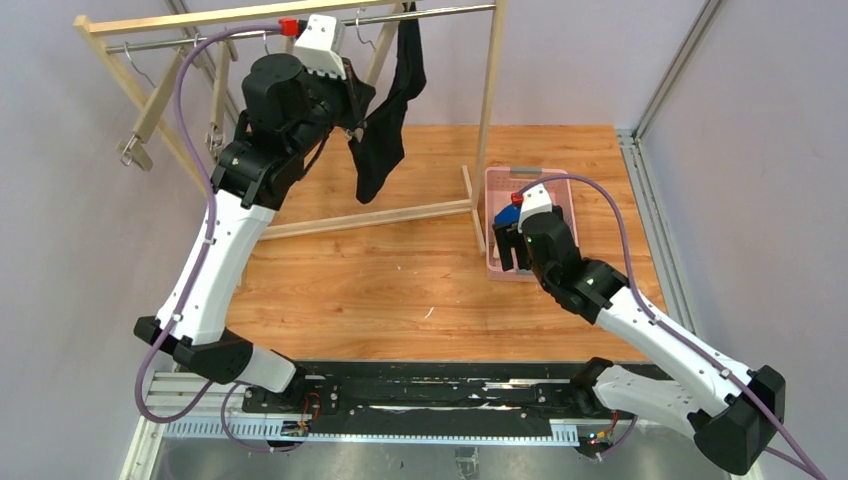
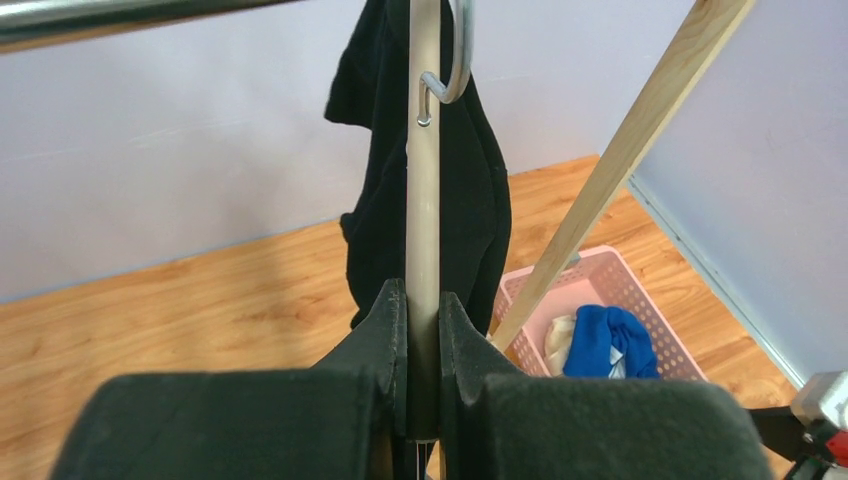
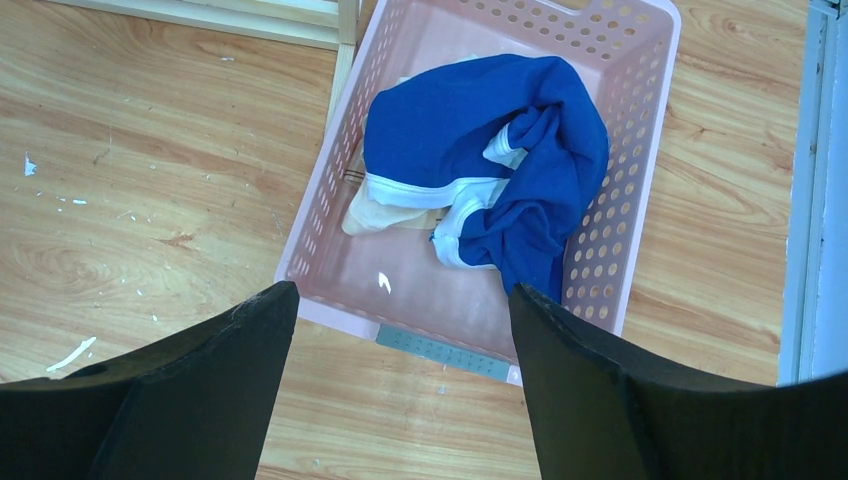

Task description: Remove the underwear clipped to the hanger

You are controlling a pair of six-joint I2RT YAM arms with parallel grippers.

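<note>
A plain black pair of underwear [image 1: 385,130] hangs from a pale wooden hanger [image 2: 423,200] on the rack's metal rail [image 1: 200,38]. In the left wrist view the black cloth [image 2: 470,200] drapes behind the hanger bar. My left gripper [image 2: 423,310] is shut on that bar, up by the rail [image 1: 350,95]. The blue underwear with white trim [image 3: 480,130] and the cream one [image 3: 375,215] lie crumpled in the pink basket [image 3: 310,215]. My right gripper [image 3: 400,300] hovers open and empty over the basket's near edge [image 1: 515,250].
The wooden rack frame [image 1: 490,100] stands across the back of the table, one upright right beside the pink basket [image 1: 560,185]. Empty wooden hangers [image 1: 150,110] dangle at the rail's left end. A metal rail borders the table's right edge [image 1: 650,200].
</note>
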